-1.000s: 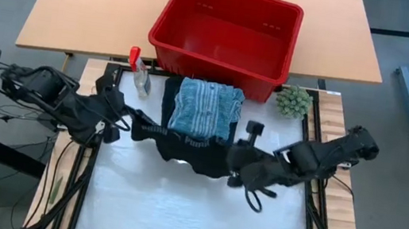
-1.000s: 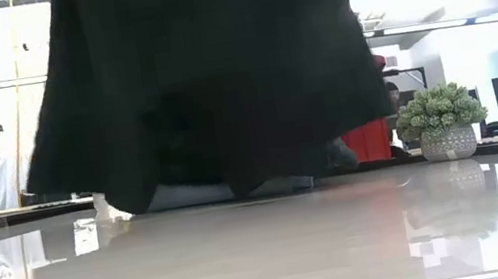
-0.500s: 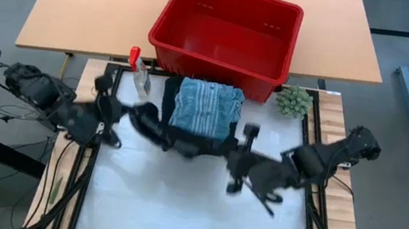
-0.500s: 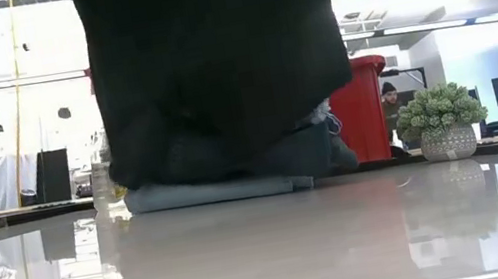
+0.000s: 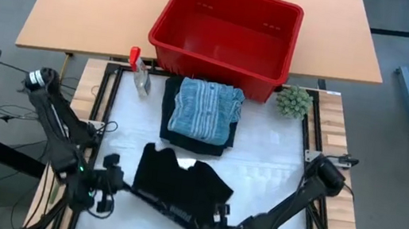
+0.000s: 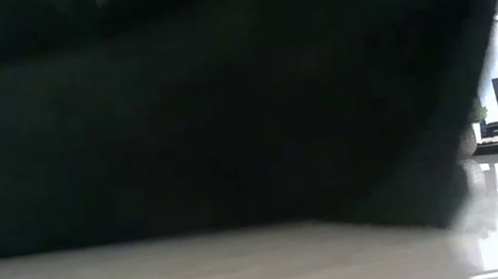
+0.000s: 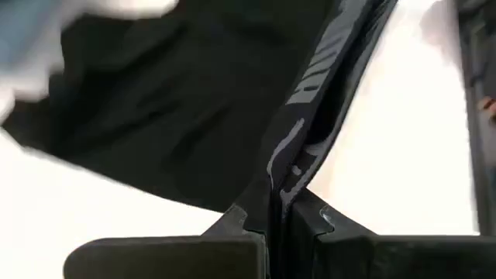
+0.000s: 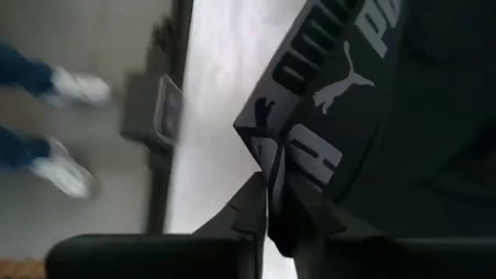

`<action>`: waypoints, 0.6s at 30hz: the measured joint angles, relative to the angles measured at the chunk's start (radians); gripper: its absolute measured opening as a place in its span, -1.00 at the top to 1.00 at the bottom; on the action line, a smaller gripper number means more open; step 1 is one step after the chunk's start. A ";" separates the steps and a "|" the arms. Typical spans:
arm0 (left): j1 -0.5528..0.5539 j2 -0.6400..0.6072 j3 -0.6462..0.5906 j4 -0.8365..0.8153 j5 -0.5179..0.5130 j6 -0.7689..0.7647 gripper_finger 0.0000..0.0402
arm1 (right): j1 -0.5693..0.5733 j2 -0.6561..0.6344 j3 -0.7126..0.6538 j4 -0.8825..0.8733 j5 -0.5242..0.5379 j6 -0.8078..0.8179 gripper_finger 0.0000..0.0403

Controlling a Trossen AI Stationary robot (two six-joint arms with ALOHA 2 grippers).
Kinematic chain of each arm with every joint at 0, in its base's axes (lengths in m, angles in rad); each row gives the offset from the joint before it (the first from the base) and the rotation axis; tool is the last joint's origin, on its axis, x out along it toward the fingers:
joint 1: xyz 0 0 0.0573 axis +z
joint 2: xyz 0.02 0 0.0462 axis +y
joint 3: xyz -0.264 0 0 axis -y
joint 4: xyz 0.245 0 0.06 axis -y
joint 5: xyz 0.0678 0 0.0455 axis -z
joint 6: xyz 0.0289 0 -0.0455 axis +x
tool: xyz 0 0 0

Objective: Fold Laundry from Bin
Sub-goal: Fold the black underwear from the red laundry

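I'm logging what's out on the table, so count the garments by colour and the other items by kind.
Black garments: 2, black shorts and a folded one
Blue striped garment: 1
Red bin: 1
Spray bottle: 1
Green plant: 1
Total: 6

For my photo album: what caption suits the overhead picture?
Both grippers, left and right, spread a black garment flat before the red bin.

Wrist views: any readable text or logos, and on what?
"PU": the letters legible beside a leaping-cat logo on the grey waistband of the black garment, right wrist view; the word is cut off at the frame edge.
More block letters lower on that band: partly folded, not readable.
Light letters on the waistband in the left wrist view: too blurred to read.
Both the left end effector and the right end effector pinch that band.
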 joint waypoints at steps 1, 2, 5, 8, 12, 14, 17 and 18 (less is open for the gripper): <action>-0.008 0.030 -0.012 0.015 0.010 -0.018 1.00 | 0.002 0.009 0.001 0.025 -0.010 0.038 0.62; -0.014 0.060 -0.016 0.021 0.029 -0.040 1.00 | 0.002 0.013 0.001 0.048 -0.018 0.073 0.59; -0.036 0.145 -0.022 0.012 0.085 -0.088 1.00 | 0.000 0.014 0.001 0.075 -0.084 0.136 0.46; -0.059 0.214 -0.022 0.023 0.148 -0.111 1.00 | -0.015 0.003 0.001 0.073 -0.200 0.203 0.31; -0.100 0.269 -0.022 0.066 0.186 -0.141 1.00 | -0.018 -0.004 0.001 0.069 -0.317 0.229 0.07; -0.120 0.278 -0.022 0.070 0.199 -0.172 1.00 | -0.018 -0.007 0.001 0.067 -0.326 0.211 -0.03; -0.143 0.271 -0.022 0.040 0.241 -0.235 1.00 | -0.018 -0.014 0.001 0.066 -0.317 0.198 -0.15; -0.152 0.262 -0.022 0.024 0.258 -0.251 0.99 | -0.020 -0.020 0.001 0.063 -0.306 0.194 -0.17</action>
